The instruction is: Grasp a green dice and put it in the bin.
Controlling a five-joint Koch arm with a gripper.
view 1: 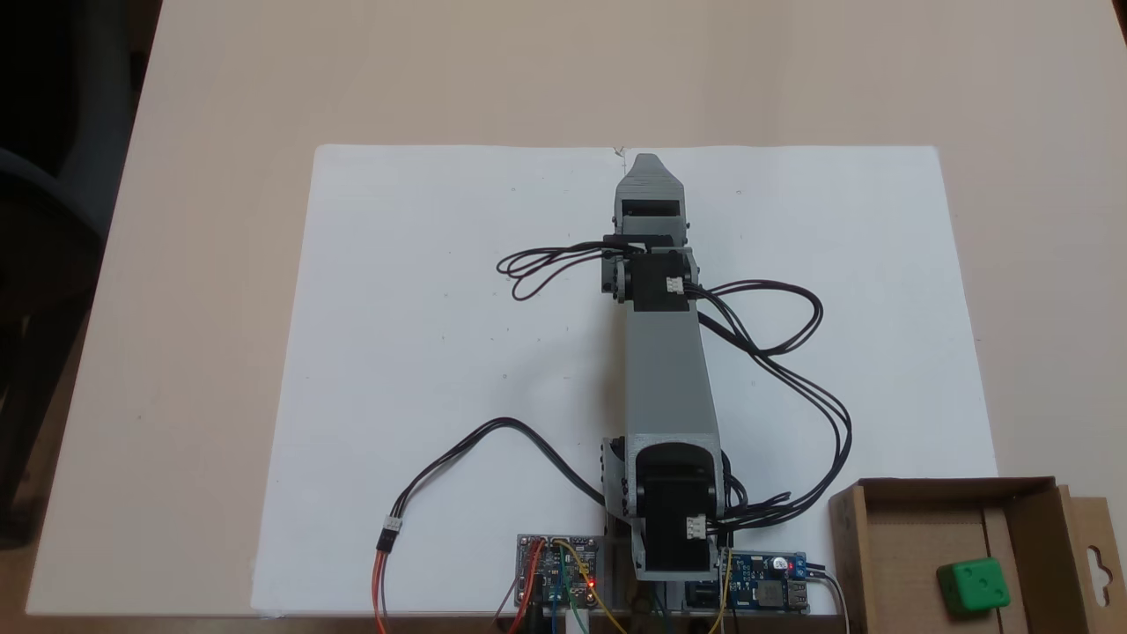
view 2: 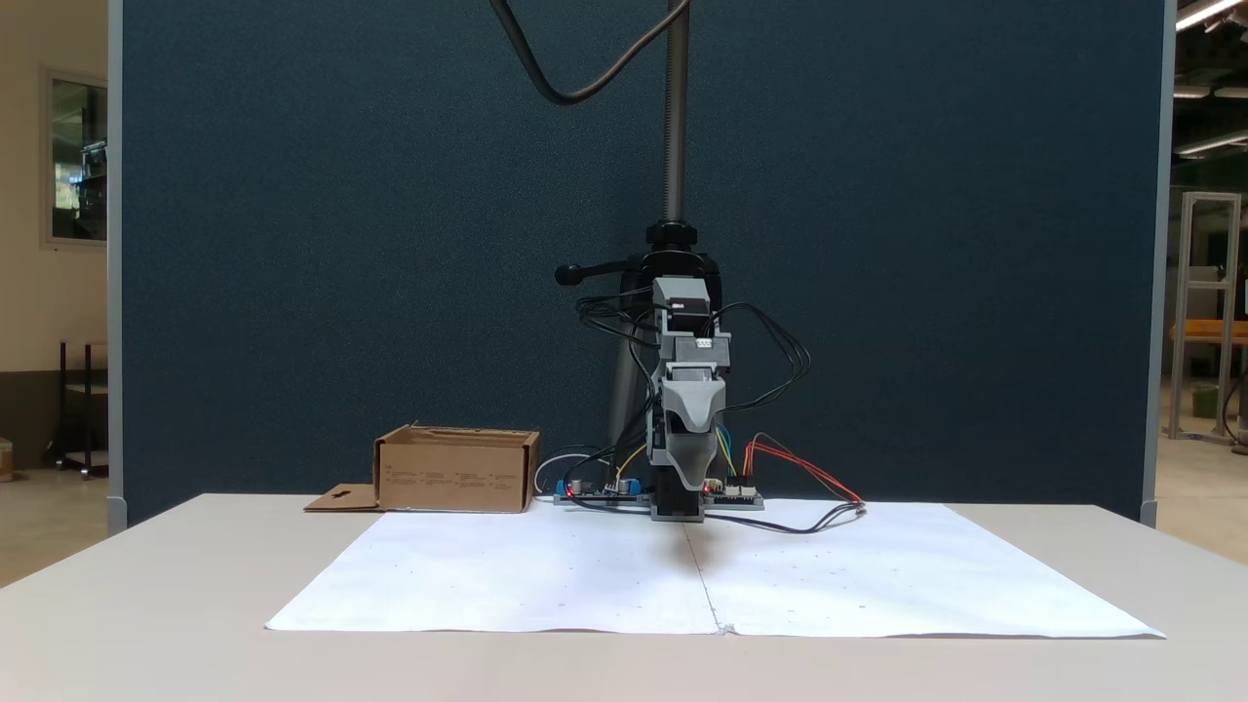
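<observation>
In a fixed view from above, the green dice (view 1: 973, 586) lies inside the bin (view 1: 1021, 506); the gripper (view 1: 647, 163) reaches across white paper (view 1: 423, 352), jaws stacked, state unclear. From the front, the bin's (view 2: 456, 471) wall hides its contents; the gripper (view 2: 689, 482) slants out over the paper.

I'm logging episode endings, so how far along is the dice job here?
It looks finished. The green dice lies inside the bin, apart from the arm. Nothing is in hand: the tool points out over the white paper, far from the box; whether it is open cannot be told. Nothing visible seems left.
</observation>
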